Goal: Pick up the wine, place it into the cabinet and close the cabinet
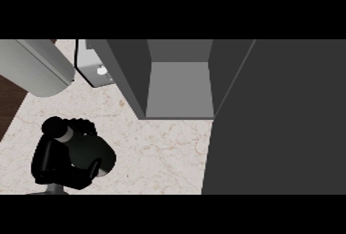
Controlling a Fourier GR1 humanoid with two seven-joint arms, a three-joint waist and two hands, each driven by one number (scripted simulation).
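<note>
The tabletop (162, 151) is a pale marbled surface that fills the lower-left and centre of the head view.

The left hand (67, 176) shows at the lower left, above the tabletop, with a short piece of grey forearm at the lower edge. Its fingers (42, 160) are curled inward round a dark object, not spread.

The object in the hand reads as the wine bottle (63, 133). A rounded black top and a pale grey band stick out at the hand's upper-left side. The dark body is largely in view. The bottle is tilted, with its top pointing up and left in the view. It lies well apart from the cabinet.

The cabinet (128, 73) stands at the top centre of the tabletop and is open. A grey inner floor and two side walls are visible. The cabinet door (283, 119) is a large dark panel that covers the right side of the view.

A small grey panel (93, 73) with a white dot sits just beside the cabinet's left wall. What it is cannot be told. A large pale grey rounded body (34, 66) occupies the top-left corner.
</note>
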